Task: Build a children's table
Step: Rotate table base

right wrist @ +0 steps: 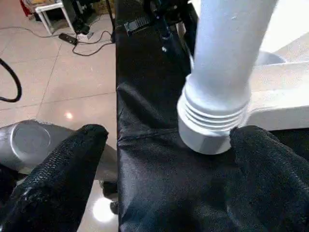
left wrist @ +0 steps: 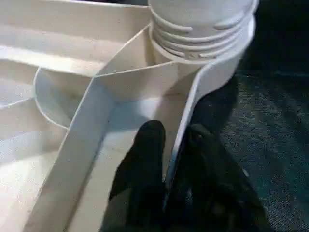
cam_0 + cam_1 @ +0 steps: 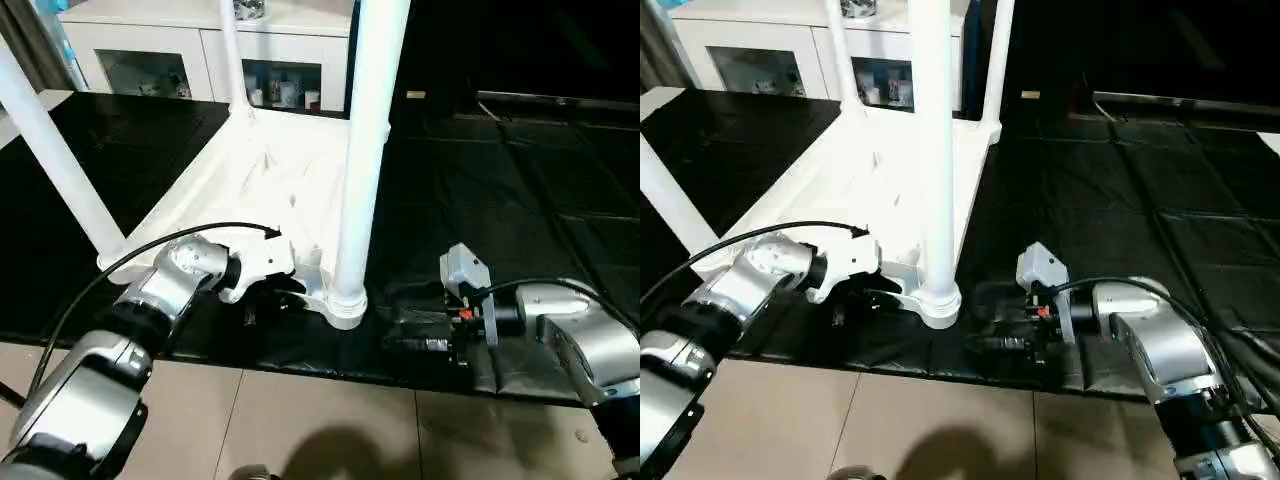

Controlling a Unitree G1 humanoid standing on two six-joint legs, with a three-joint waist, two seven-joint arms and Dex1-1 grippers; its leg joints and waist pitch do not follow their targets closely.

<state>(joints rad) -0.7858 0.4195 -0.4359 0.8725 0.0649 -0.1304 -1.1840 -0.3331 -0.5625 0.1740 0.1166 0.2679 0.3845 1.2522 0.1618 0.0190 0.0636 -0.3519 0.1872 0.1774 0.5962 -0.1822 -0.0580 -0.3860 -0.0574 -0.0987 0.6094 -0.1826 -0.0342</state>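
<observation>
Upside down on black matting, centre-left of the head views: all-white plastic children's table (image 3: 250, 180), ribbed underside up, tapered tubular legs rising out of the top of the frame. Nearest leg (image 3: 365, 150) seated in the round corner socket (image 3: 345, 298) at lower centre.

Left pincer (image 2: 169, 145) closed onto the thin rim wall beside that socket, one black finger on each side of it. Right pincer (image 1: 164, 159) spread wide, fingers short of the leg's threaded collar (image 1: 215, 116), not touching.

Probably light, hollow, stiff, but smooth and slippery. Rim and ribs likely to flex under a hard pinch; best held close to the socket, where the walls meet. Leg best taken low, just above the collar: long lever, easily tilted.
</observation>
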